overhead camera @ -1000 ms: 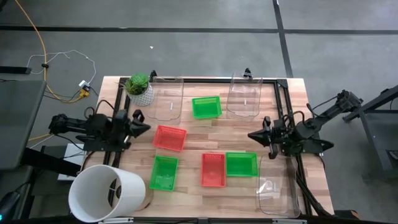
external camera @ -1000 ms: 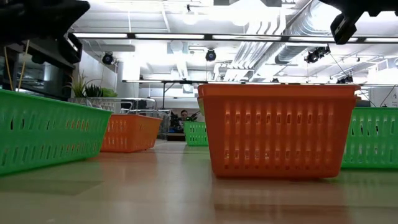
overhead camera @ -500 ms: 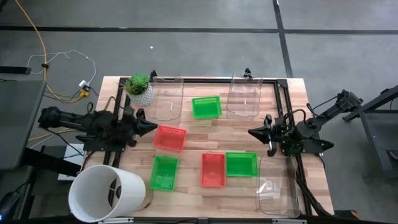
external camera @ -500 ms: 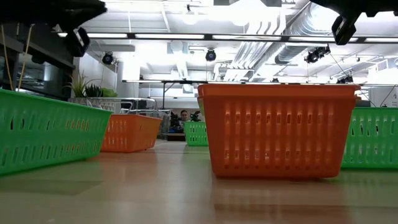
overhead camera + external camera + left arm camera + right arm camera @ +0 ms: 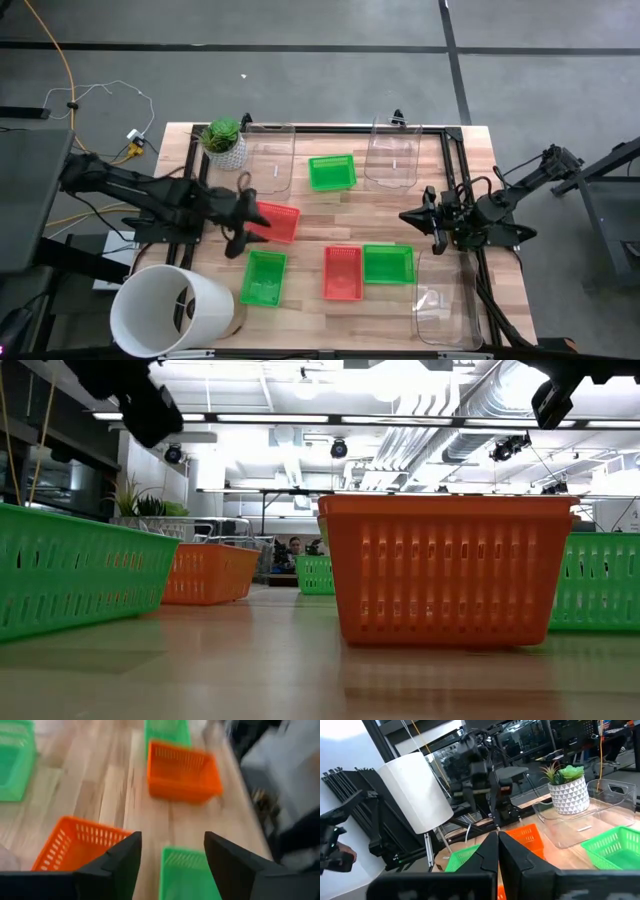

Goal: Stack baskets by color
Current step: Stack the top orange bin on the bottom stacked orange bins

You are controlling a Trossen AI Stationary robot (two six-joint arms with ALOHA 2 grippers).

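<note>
A: Left to right, what's there?

B: The left gripper (image 5: pixel 243 212) hangs over the desk (image 5: pixel 330 210) at the near edge of a red basket (image 5: pixel 276 221), jaws apart and empty. Below it sits a green basket (image 5: pixel 264 277). Mid-desk there's a second green basket (image 5: pixel 332 171) at the back, and toward the front a second red basket (image 5: pixel 343 272) just beside a third green basket (image 5: pixel 388 264). The right gripper (image 5: pixel 408 215) waits over the right side, jaws together, holding nothing.

A: So how much is done?

B: By my reckoning, nothing. All five baskets lie singly, none nested in another. Both red ones have yet to go together, and the three green ones too. The left arm looks set to start on the nearest green.

A: Anything hard to make out?

B: The left wrist view is smeared, so basket edges there are vague. The arm covers part of that first red basket from above, and the low view shows only scraps of either arm.
</note>
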